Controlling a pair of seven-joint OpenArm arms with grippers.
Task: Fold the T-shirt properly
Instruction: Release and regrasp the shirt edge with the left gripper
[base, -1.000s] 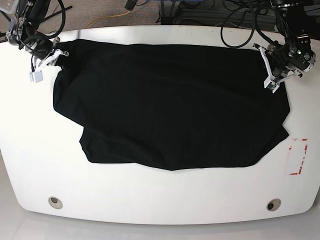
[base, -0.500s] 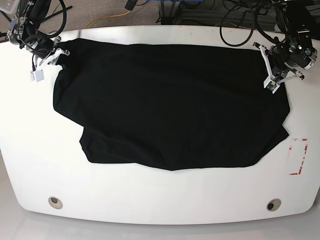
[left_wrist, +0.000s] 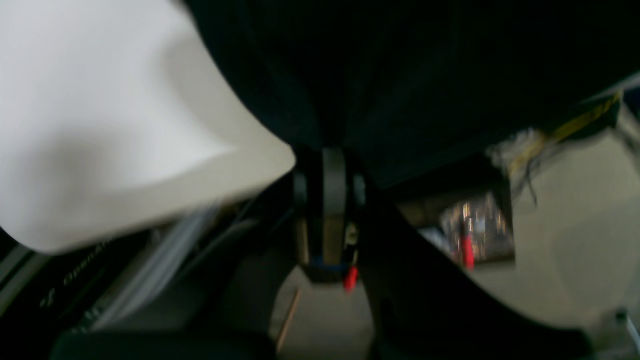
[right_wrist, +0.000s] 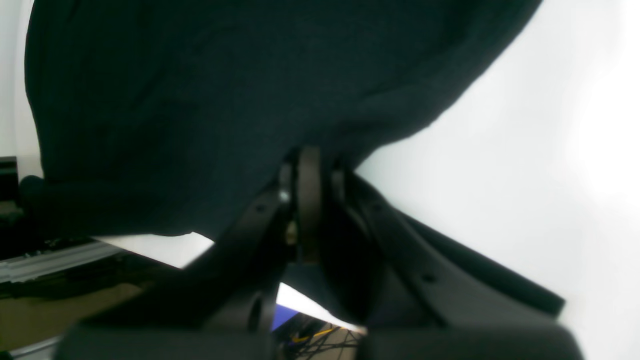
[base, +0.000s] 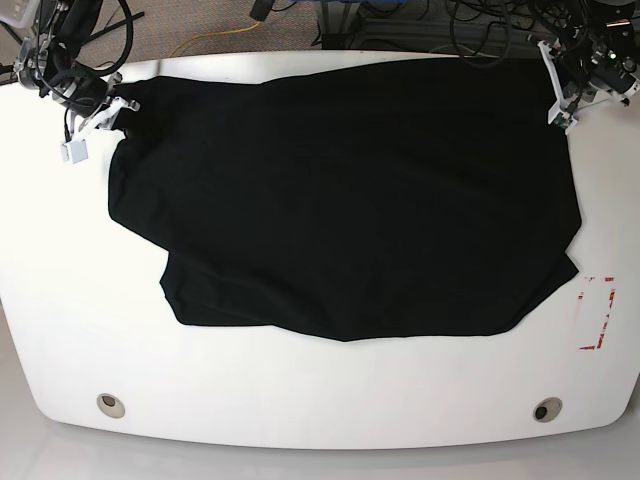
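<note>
Where it spreads, T-shirt (base: 350, 210) lies soft, black.

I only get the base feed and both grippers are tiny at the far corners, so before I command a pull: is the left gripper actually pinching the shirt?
Observer: Yes. In the left wrist view the left gripper is shut on the T-shirt, black cloth bunching right at its tips.
Operator: And the right one?
Observer: The right wrist view shows the right gripper shut on the T-shirt's edge too, fabric gathered into the tips.
Operator: Is the cloth near the right gripper lying flat?
Observer: No; there it rises off the white table in a raised fold toward the fingers.
</note>
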